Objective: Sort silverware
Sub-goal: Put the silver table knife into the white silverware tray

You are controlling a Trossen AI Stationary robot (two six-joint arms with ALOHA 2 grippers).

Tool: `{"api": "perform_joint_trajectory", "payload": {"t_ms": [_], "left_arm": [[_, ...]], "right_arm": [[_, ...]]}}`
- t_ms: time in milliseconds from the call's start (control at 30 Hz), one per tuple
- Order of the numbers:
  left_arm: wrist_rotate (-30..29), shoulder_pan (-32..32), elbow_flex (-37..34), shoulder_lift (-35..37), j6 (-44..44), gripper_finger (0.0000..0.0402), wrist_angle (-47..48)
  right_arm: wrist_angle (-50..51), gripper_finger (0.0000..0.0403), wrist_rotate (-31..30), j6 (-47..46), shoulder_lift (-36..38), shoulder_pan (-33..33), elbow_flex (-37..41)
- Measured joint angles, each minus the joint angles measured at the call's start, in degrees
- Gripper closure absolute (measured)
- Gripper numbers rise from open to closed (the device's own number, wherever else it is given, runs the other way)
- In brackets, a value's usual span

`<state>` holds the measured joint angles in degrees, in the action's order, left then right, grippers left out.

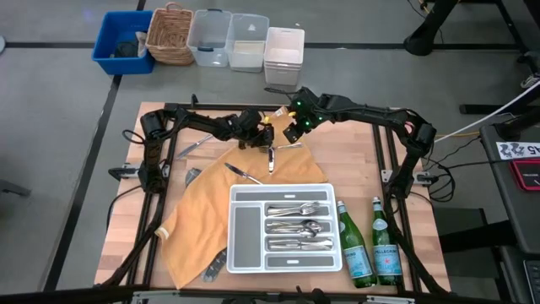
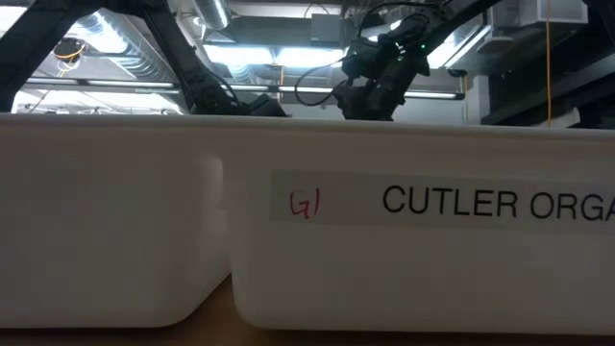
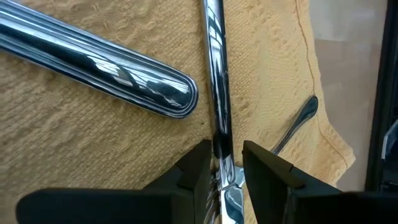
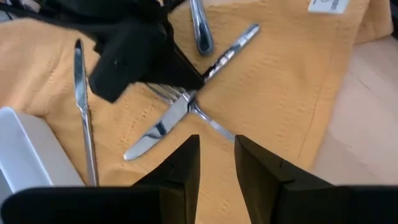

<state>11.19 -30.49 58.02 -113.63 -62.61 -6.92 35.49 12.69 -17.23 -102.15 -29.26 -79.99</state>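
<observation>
Loose silverware lies on a yellow cloth (image 1: 202,211) on the wooden table. My left gripper (image 1: 260,135) is down on the cloth near its far edge, part open around a table knife (image 4: 158,127) that lies across a fork (image 4: 211,124). My right gripper (image 1: 292,133) hovers just to the right of it, above the cloth. Its fingers (image 4: 186,162) are a little apart and hold nothing. Another knife (image 1: 245,175) and another piece (image 1: 272,159) lie nearer the white tray (image 1: 240,253), which holds several sorted pieces. My left gripper straddles the table knife near its middle (image 3: 219,140), one finger on each long side. The fingers (image 3: 196,171) come from above, pointing down. The knife lies flat, resting on the cloth and over the fork.
A thick silver handle (image 3: 118,71) and a slim handle end (image 3: 305,112) lie on the cloth close to my left gripper. Two green bottles (image 1: 371,253) stand right of the tray. Bins and a basket (image 1: 173,34) stand on the floor beyond the table's far edge.
</observation>
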Motion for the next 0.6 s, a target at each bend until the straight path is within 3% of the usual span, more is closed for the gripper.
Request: {"api": "perform_joint_trajectory", "payload": {"t_ms": [367, 600], "left_arm": [[2.2, -1.4, 0.0, 0.0, 2.0, 0.0314, 3.0], [3.2, -4.1, -0.1, 3.2, 4.6, 0.0314, 11.7]], "right_arm": [[6.0, 0.0302, 0.0, 4.2, 0.0, 0.0, 0.0], [8.0, 0.0302, 0.0, 4.5, 0.0, 0.0, 0.0]]}}
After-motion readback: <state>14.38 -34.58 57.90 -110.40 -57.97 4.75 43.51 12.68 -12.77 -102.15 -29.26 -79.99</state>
